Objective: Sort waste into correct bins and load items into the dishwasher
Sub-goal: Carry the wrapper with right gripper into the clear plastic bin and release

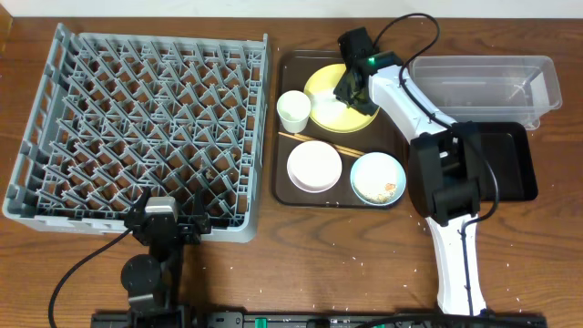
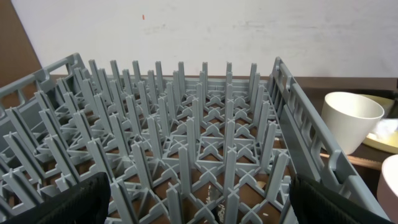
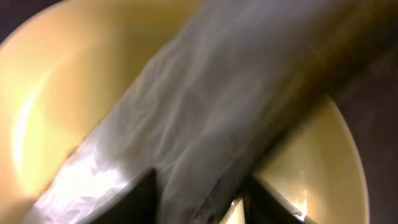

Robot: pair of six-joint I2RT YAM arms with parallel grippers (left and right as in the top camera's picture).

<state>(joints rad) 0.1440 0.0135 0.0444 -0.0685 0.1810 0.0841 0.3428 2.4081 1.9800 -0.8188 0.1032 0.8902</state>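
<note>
The white crumpled paper napkin (image 3: 205,124) sits between my closing right fingers (image 3: 134,196), blurred, directly over the round yellow plate (image 3: 56,93) below them. My left fingers (image 2: 81,199) are spread wide apart, grasping nothing, with the large grey plastic dish rack (image 2: 199,143) just ahead and beneath them.

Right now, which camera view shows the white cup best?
Overhead: the white cup is whole and unobstructed, upright on the brown tray beside the yellow plate. Left wrist shows its side larger, but the dish rack hides its base. Right wrist does not show it.
</note>
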